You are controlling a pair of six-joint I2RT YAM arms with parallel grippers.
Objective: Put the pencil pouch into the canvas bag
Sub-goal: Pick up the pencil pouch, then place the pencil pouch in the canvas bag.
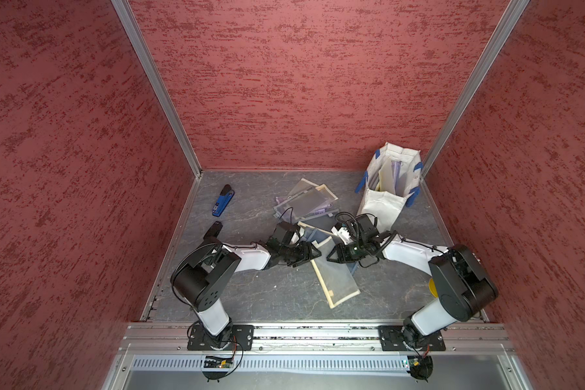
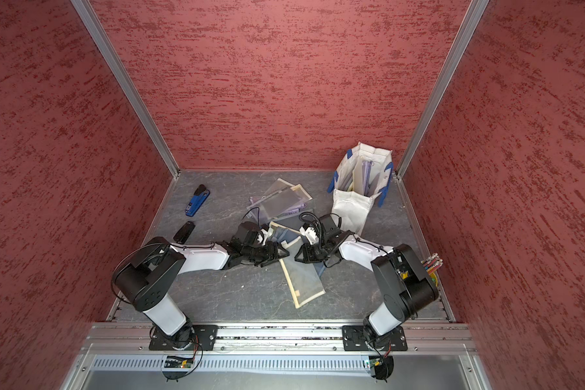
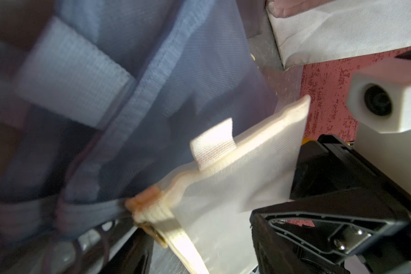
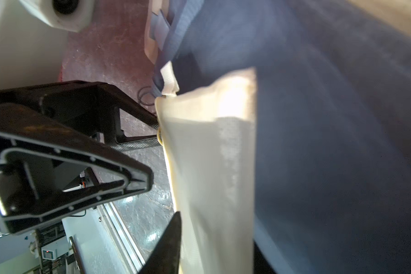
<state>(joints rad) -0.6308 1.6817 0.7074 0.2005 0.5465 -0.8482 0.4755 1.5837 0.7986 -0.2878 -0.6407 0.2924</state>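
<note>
**Grip on the pencil pouch (image 1: 335, 280) before the trip to the canvas bag (image 1: 382, 206)**

The pencil pouch lies slanted on the table (image 1: 250, 297) between the 2 arms, well apart from the canvas bag. The bag stands open in the back corner on the right arm's side, with flat pouches already upright inside.

The left gripper (image 1: 313, 251) and right gripper (image 1: 330, 258) meet nose to nose over the pouch's far end. Seen from the right wrist, the left gripper's jaws stand apart, tips just beside the zip edge. The mesh runs in between the right gripper's jaws, but whether they have bitten down I cannot tell.

The step looks like securing 1 pouch alone. Pinch the firm cream binding rather than loose mesh. Keep the overlapping blue pouch (image 3: 176, 83) out of the bite. Lift until the low end clears the table, then feed it edge-on into the bag's narrow mouth.

The pencil pouch is a flat rectangle of see-through woven mesh with a cream tape border and a small ribbed tab (image 3: 214, 142). It looks limp and likely to sag. The bag is boxy, creased off-white cloth with blue straps, and its soft walls may fold if bumped.
</note>
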